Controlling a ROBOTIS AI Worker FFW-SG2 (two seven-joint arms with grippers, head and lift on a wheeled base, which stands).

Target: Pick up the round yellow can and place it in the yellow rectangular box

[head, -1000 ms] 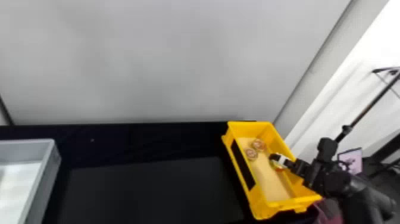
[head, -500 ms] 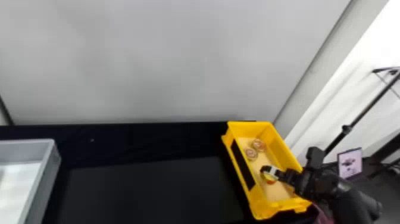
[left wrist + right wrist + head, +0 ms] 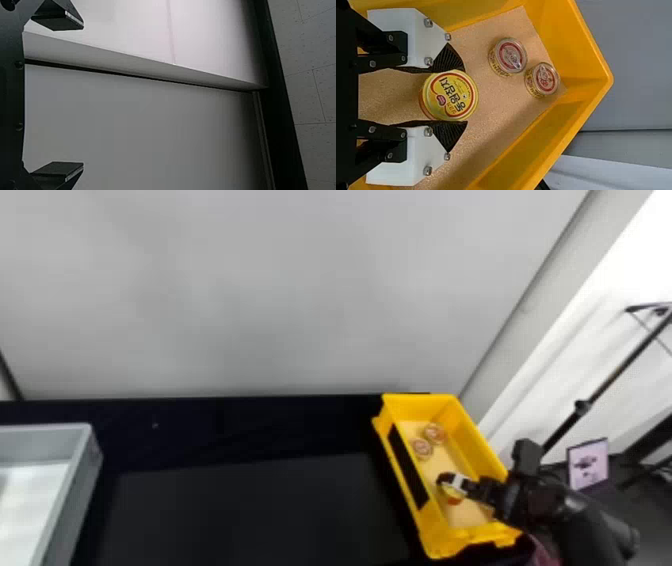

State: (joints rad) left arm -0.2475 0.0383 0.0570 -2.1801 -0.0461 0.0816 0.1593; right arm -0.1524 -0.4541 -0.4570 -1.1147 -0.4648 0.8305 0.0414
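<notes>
Right gripper [image 3: 466, 96] clasped on can [image 3: 451, 95], down inside box [image 3: 581, 47]

Can gripped by its sides, one finger against each, label exposed. Whether its weight is borne by the box floor cannot be told. Two small cans [image 3: 508, 57] are seen farther in, apart from it, near a corner. Grey bin [image 3: 75, 485] noted well off to the left. Left gripper [image 3: 83, 95]: fingers spread wide, nothing held. Pick-up and carry judged done; setting down, if still needed, release and withdrawal are left.
</notes>
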